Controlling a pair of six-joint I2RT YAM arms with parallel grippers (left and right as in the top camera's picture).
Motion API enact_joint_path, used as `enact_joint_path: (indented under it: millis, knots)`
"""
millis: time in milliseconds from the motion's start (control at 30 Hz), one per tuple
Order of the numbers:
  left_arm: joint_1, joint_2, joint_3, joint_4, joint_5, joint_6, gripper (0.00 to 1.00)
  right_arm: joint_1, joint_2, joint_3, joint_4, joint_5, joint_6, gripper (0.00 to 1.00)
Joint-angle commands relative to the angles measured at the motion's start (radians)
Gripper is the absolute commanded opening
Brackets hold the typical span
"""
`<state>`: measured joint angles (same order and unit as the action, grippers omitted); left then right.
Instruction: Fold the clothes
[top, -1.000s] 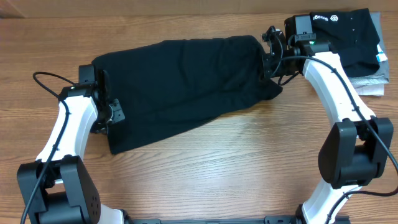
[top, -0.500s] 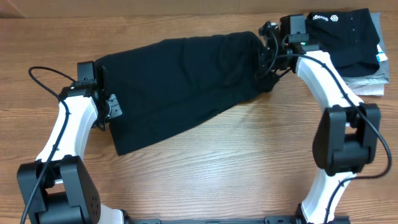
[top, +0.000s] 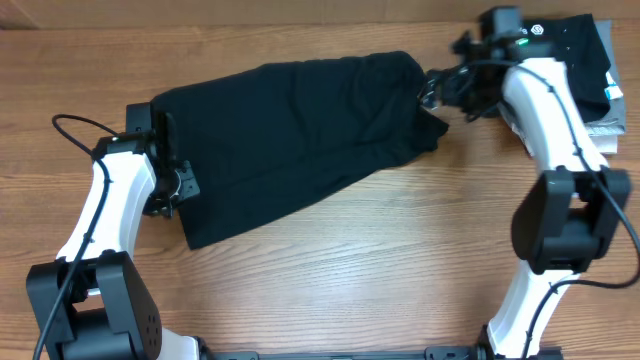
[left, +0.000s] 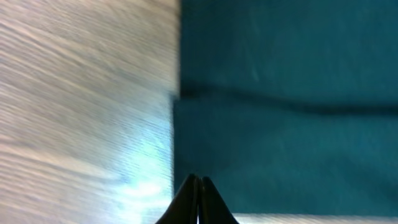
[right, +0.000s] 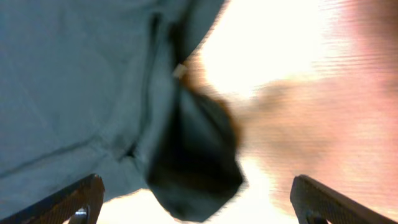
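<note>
- overhead shows me the whole layout: the black t-shirt (top: 300, 130) lies folded in a long slanted band across the middle of the surface, nearer the far edge at its right end.
- only overhead shows the folded black garment with white print (top: 560, 45) at the far right corner, a grey piece (top: 606, 136) under it.
- the left wrist view, like overhead, shows a straight fold line across the cloth and bare wood beside the shirt's edge.
- the right wrist view, blurred, adds a bunched sleeve end and a small pale tab (right: 180, 71) on the cloth.
- left gripper (left: 199, 186): tips pressed together at the shirt's left edge. i cannot tell whether fabric is caught between them.
- right gripper (top: 441, 90): spread wide just off the shirt's right end, holding nothing.
</note>
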<state>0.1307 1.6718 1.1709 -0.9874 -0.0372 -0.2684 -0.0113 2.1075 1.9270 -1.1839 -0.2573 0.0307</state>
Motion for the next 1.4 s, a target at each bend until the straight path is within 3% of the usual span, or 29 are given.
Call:
enact_joint_path:
  millis: [0,300,600,767,967,1133,1367]
  knots:
    - [-0.008,-0.019,0.035,-0.065,0.161,0.056,0.05,-0.055,-0.035,0.035,-0.088,-0.029,0.042,1.0]
    - [-0.089,-0.019,-0.003,-0.13,0.247,0.06,0.1,-0.029,-0.035,-0.09,-0.127,-0.078,-0.008,1.0]
    - [-0.224,-0.019,-0.144,-0.044,0.211,-0.097,0.14,-0.016,-0.035,-0.102,-0.178,-0.078,-0.036,1.0]
    - [-0.224,-0.019,-0.233,0.016,0.211,-0.107,0.13,-0.016,-0.035,-0.126,-0.18,-0.078,-0.039,1.0]
    - [-0.224,-0.019,-0.291,0.085,0.198,-0.114,0.09,-0.016,-0.035,-0.212,-0.066,-0.086,-0.035,0.94]
    - [-0.224,-0.019,-0.308,0.108,0.128,-0.129,0.08,-0.014,-0.035,-0.269,0.093,-0.091,-0.035,0.79]
    - [-0.224,-0.019,-0.338,0.166,0.038,-0.15,0.04,0.01,-0.034,-0.377,0.328,-0.103,-0.009,0.45]
